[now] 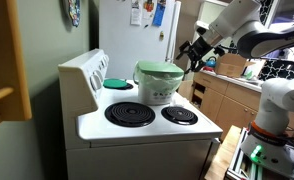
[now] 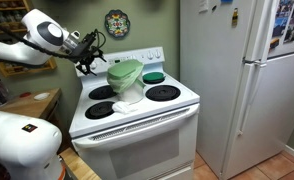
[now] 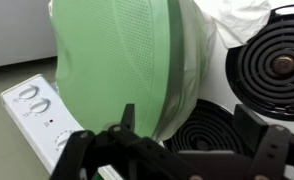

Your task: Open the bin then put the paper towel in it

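Wrist view: bin (image 3: 117, 70) just ahead of the wide-spread gripper (image 3: 182, 135)

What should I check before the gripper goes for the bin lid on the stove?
1. Bin upright on the stovetop: ok.
2. Lid open: not ok, it looks shut.
3. Gripper open and empty: ok, judging by the wrist view.
4. Gripper in contact with the lid: not ok, it hovers beside the bin.
5. Paper towel located: ok, on the stovetop in front of the bin.
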Motion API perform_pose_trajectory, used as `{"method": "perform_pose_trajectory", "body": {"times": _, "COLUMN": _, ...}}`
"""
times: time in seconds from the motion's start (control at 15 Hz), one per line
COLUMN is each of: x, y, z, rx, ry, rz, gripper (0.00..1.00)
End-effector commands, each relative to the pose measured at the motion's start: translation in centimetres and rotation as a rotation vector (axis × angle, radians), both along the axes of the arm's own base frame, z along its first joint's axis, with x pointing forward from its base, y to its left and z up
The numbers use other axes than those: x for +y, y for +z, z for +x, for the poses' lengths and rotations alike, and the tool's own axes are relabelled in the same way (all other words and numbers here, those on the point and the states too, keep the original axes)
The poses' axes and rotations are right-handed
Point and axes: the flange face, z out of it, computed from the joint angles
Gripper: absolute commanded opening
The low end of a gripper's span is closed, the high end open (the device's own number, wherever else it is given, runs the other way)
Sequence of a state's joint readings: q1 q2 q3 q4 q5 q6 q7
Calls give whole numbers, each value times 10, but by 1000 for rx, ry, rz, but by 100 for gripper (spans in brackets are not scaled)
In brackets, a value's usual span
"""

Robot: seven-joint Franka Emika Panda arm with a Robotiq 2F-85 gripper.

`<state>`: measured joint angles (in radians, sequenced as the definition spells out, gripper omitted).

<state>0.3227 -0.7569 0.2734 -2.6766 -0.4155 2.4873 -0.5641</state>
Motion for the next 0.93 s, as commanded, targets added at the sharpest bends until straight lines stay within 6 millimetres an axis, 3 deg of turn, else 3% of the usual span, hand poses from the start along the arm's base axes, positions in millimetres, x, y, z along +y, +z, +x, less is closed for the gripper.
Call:
{"method": "perform_pose_trajectory", "body": {"times": 0.0, "x": 6, "y": -25, "z": 5, "rx": -120, "ry": -126, "rz": -32, "gripper": 100}}
{"method": "perform_pose_trajectory", "body": {"times": 0.33, "x": 30, "y": -54, "z": 8, "rx": -191, "ry": -283, "rz": 19, "gripper": 100}}
{"method": "perform_pose_trajectory", "body": {"times": 0.87, "x": 45, "y": -75, "z": 12, "rx": -311, "ry": -244, "rz": 155, "gripper": 100}}
